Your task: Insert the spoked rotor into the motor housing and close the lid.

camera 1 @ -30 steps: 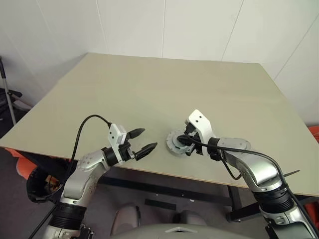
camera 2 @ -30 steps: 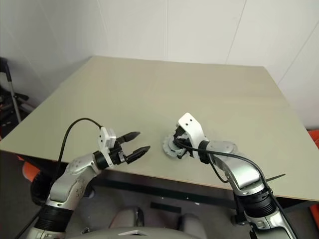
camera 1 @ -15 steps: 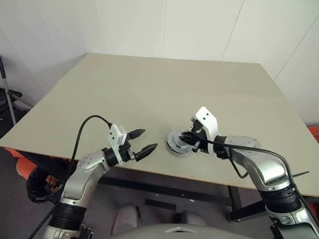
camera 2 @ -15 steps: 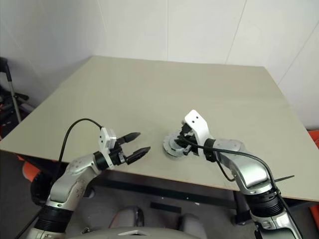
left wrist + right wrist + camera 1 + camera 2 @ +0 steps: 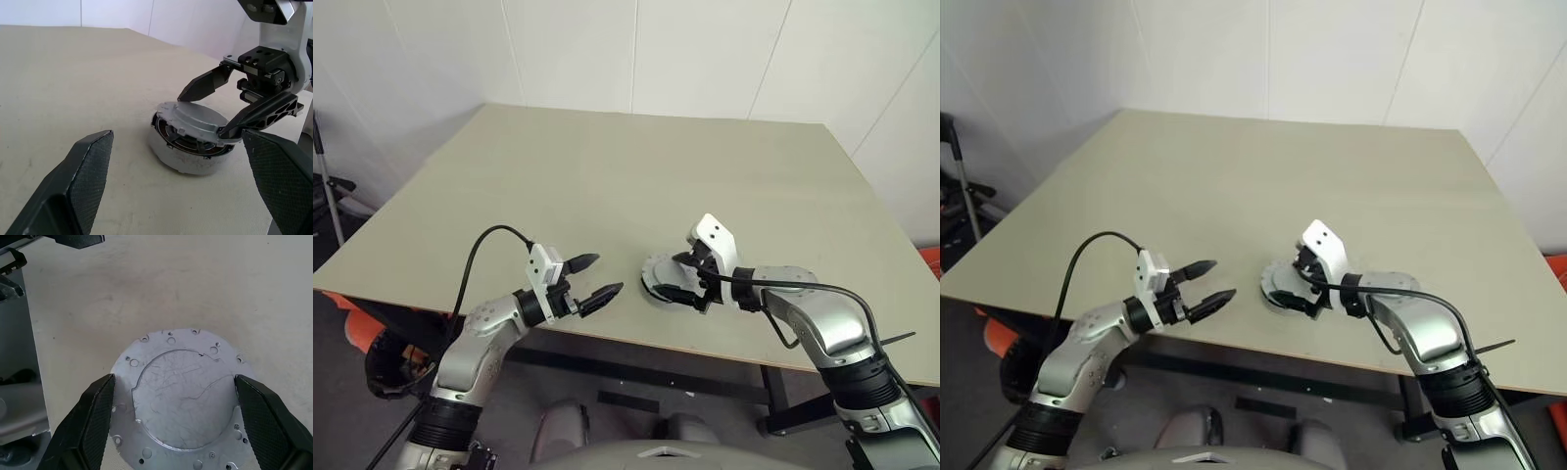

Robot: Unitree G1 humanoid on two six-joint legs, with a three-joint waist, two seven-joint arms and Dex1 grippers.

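Progress: the spoked rotor (image 5: pixel 188 139) appears seated inside the motor housing (image 5: pixel 188 159), its dark ring and spokes glimpsed under the plate; insertion looks done; the closing is nearly so.
Left to do: the lid (image 5: pixel 195 117) lies over the housing but tilted, one edge raised so a gap shows on the side facing the left wrist camera; I judge a press down is wanted to seat it flush.
Housing, place: on the table (image 5: pixel 607 166), near its front edge, between the two arms; nearer the right one.
Housing, look: a low pale grey puck with a plain round wall; windings hidden by the plate.
Lid, look: thin scratched grey metal; a raised round centre panel; small holes around the rim; no openwork seen from above.
Right gripper (image 5: pixel 234 110): fingers spread wide, one to each side of the lid and just above it; holding nothing; one fingertip close to the lid's raised edge, contact unclear.
Left gripper (image 5: pixel 592 277): wide apart and empty; level, beside the housing, clear of it.
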